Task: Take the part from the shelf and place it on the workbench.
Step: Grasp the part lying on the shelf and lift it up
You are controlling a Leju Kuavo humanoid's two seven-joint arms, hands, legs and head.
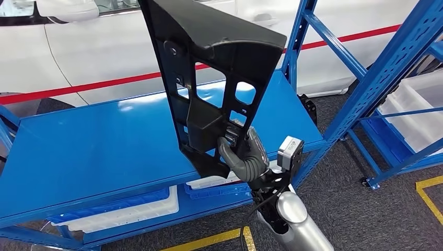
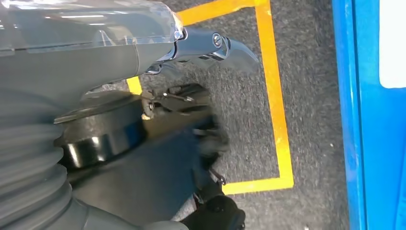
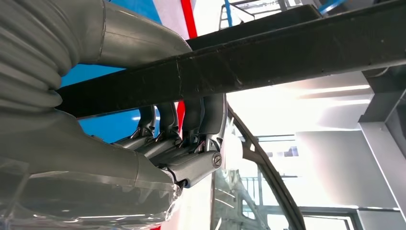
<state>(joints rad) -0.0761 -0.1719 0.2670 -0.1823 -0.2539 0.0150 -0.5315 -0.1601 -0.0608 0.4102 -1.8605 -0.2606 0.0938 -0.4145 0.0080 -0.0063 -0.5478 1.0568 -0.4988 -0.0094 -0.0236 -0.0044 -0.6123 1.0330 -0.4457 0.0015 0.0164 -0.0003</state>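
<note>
The part (image 1: 209,63) is a large black plastic panel with several cut-outs. It stands upright above the blue shelf board (image 1: 94,146). My right hand (image 1: 245,157) grips the part's lower edge from the near side, at the shelf's front right. In the right wrist view the fingers (image 3: 191,120) wrap over the part's dark rim (image 3: 287,57). My left hand (image 2: 191,48) hangs over grey floor and holds nothing, with its fingers loosely apart.
A white car body (image 1: 104,52) and a red line lie behind the shelf. White trays (image 1: 130,209) sit on the lower shelf. A second blue rack with white bins (image 1: 418,110) stands at the right. Yellow tape (image 2: 277,96) marks the grey floor.
</note>
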